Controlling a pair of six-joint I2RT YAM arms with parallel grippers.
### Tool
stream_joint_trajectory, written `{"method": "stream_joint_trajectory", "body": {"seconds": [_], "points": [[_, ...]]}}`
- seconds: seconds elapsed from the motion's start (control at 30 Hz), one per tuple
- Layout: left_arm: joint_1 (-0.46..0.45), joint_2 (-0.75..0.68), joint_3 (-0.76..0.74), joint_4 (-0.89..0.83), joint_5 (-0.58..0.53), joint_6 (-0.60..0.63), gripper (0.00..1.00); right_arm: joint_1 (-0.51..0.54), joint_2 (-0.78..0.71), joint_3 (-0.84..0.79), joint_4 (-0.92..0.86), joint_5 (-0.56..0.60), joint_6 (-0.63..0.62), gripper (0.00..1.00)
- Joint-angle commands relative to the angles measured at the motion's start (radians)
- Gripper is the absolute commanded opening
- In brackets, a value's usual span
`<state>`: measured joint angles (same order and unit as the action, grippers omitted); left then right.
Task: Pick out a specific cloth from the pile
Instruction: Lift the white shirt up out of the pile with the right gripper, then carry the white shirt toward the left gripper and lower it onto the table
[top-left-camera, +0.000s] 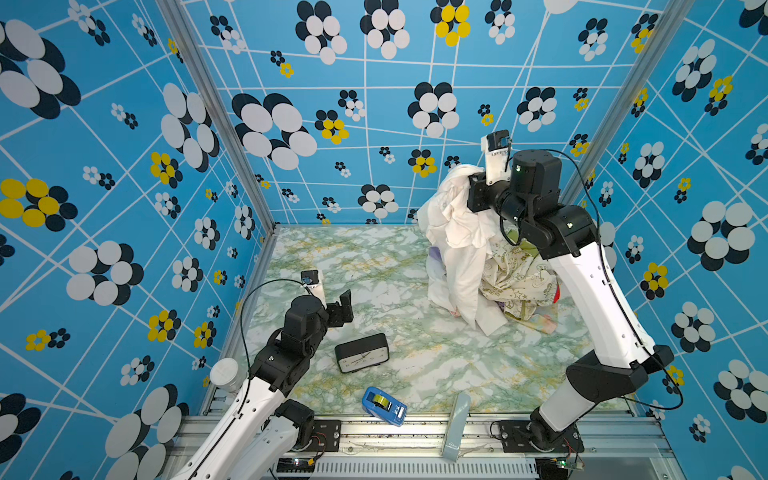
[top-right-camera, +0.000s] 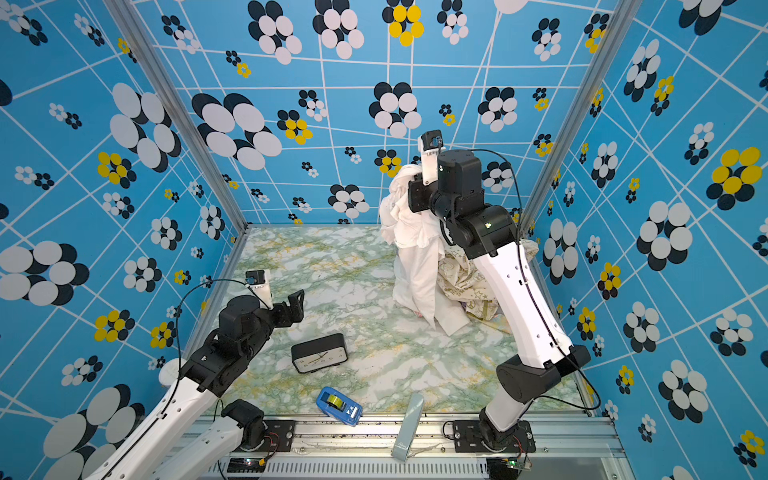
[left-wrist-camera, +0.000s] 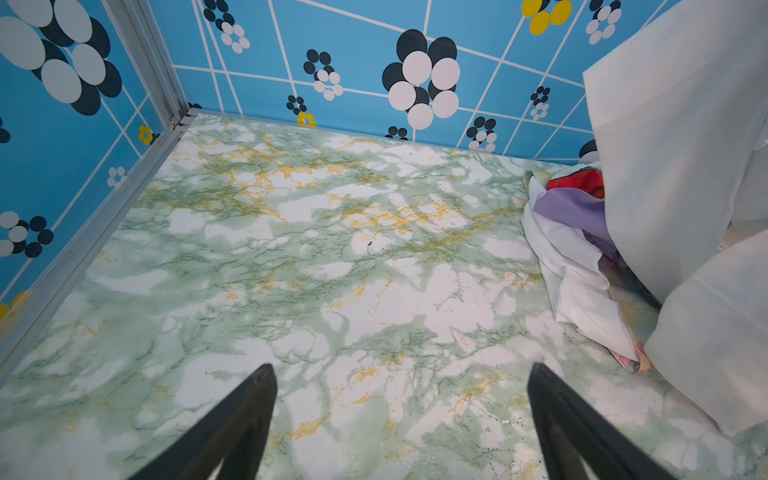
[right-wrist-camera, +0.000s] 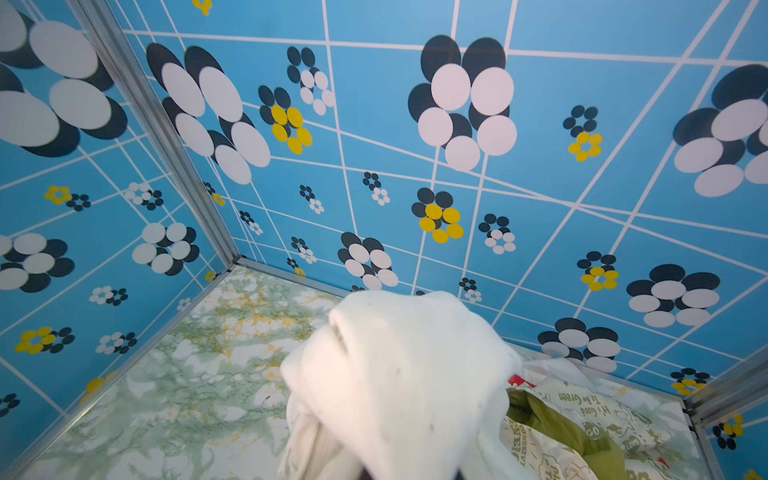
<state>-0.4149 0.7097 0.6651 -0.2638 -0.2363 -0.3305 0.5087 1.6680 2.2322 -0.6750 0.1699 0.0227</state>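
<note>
Softness governs everything about the cloth (top-left-camera: 461, 237): a large plain white sheet, limp and light, it hangs in long folds from the right claw (top-left-camera: 474, 189), which is pressed together on a bunched handful of its upper part, high above the far right of the desk (top-left-camera: 374, 266); its lower end reaches down to the desk and drapes against the pile (top-left-camera: 519, 282), beside the printed cream cloth (top-left-camera: 513, 266), with a lilac piece (left-wrist-camera: 573, 208) showing next to it; I judge that a firm pinch will not lose it easily, since bunched fabric grips well, yet it has no stiffness, so a hold at one point leaves the rest to sag and drag; the trailing end could catch neighbours and pull them along; the sensible place to take hold is a gathered fold near the top, as now, or a second grip lower on the hanging length; the left claw (left-wrist-camera: 401, 370) stands spread and empty above bare desk, well apart from the pile.
</note>
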Motion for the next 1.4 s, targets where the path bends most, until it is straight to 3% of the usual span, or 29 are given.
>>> {"method": "stream_joint_trajectory", "body": {"seconds": [0.0,0.17,0.53,1.0,1.37], "points": [[-0.009,-0.019,0.002,-0.006,-0.018,-0.011,0.95,0.013,-0.014,0.063,0.061,-0.049,0.020,0.00],[-0.009,-0.025,0.003,-0.009,-0.025,-0.009,0.95,0.016,-0.016,0.095,0.088,-0.106,0.031,0.00],[-0.009,-0.047,0.000,-0.014,-0.045,0.007,0.96,0.015,0.051,0.225,0.189,-0.380,0.175,0.00],[-0.009,-0.119,-0.001,-0.064,-0.064,0.007,0.96,0.035,0.367,0.537,0.362,-0.653,0.455,0.00],[-0.009,-0.239,-0.015,-0.154,-0.087,-0.014,0.96,0.132,0.617,0.590,0.667,-0.811,0.715,0.00]]}}
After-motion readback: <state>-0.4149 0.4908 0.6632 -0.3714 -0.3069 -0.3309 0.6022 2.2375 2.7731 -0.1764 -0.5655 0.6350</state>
